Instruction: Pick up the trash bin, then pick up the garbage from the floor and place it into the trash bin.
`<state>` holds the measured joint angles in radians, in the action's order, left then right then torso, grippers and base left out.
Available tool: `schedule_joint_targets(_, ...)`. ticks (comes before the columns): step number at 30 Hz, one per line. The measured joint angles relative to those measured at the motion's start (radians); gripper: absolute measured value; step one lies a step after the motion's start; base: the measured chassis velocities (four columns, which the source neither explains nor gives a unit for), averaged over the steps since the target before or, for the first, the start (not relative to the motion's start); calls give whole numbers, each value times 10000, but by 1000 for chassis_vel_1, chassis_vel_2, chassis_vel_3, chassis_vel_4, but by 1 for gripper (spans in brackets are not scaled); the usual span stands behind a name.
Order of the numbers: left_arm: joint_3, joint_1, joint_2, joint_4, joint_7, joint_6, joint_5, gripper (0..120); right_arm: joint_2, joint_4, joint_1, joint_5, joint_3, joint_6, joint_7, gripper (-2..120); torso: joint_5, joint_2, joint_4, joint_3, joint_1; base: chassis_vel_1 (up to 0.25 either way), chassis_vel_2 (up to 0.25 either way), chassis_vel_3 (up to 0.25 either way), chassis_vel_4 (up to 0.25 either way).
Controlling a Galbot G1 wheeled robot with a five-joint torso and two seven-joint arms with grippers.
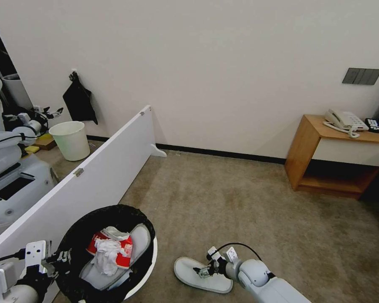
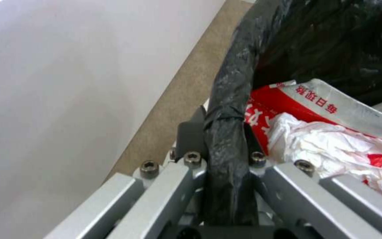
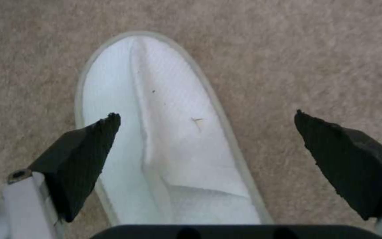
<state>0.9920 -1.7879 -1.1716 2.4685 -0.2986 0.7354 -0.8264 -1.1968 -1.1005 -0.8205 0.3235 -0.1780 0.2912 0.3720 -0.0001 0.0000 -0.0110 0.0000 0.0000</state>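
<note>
Clamped on the black-bagged rim of the trash bin [image 1: 109, 252] at the head view's lower left, the left gripper [image 2: 220, 142] carries it. At lower centre the right gripper [image 3: 204, 146] hovers, jaws wide, over the last slipper [image 1: 202, 274] on the carpet [image 1: 240, 202]. Collecting appears nearly finished; next, descend and pinch. Its long axis runs left-right, toe leftward.

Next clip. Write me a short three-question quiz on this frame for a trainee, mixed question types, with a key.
1. True or false: the left pincer is clamped on the trash bin rim.
2. The right pincer is: A) shut on the slipper; B) open over the slipper; C) inside the bin.
3. Fill in: in the bin, white tissue lies on a red-white ____.

Key: 1 true; 2 B; 3 packet.
</note>
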Motion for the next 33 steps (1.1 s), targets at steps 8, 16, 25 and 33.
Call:
schedule_joint_targets(8, 14, 2, 37, -1, 3, 0, -29, 3, -235, 373, 100, -124, -47, -9, 71, 100, 0, 0, 1, 0, 0, 0, 0, 0, 0)
schedule_joint_targets(16, 25, 42, 51, -8, 4, 0, -69, 3, -434, 781, 182, -336, -114, -16, 234, 96, 1, 0, 1, 0, 0, 0, 0, 0, 0)
schedule_joint_targets(25, 28, 47, 58, -13, 3, 0, -91, 3, -399, 965, 162, -465, -70, -115, 325, 64, 1, 0, 0, 0, 0, 0, 0, 0, 0)
schedule_joint_targets(33, 25, 56, 72, -12, 6, 0, -93, 3, -354, 872, 144, -426, -65, -115, 353, 36, 0, 0, 0, 0, 0, 0, 0, 0, 0)
